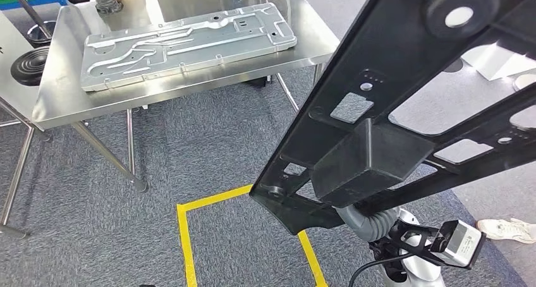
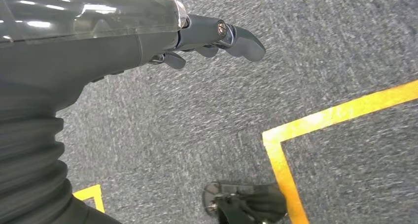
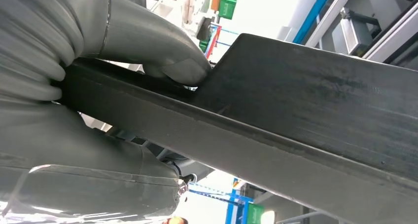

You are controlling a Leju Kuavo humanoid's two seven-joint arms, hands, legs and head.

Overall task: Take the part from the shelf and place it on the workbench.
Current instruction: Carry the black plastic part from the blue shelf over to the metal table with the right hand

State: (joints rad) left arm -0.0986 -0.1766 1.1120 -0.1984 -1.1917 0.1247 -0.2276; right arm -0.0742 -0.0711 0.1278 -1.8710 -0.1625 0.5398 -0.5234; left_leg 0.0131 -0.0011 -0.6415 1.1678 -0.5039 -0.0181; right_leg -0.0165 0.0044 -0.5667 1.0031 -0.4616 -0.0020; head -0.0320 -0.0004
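The black plastic frame part (image 1: 404, 110) is held up over the carpeted floor (image 1: 208, 148), clear of the desk (image 1: 63, 103) and to its right in head view. The right hand (image 3: 98, 61) is clamped on one of its rails, w/ the thumb (image 3: 162, 51) pressed on the rail's edge. The left hand (image 2: 148, 41) is seen over the carpet, fingers (image 2: 236, 36) loosely extended and apart, nothing held. A stamped metal panel (image 1: 189, 43) is laid flat on the desk, spanning most of the top. Yellow tape (image 1: 184, 236) is marked on the floor near the part's lower end. A person's white shoe (image 1: 505, 229) is seen at the floor's right.
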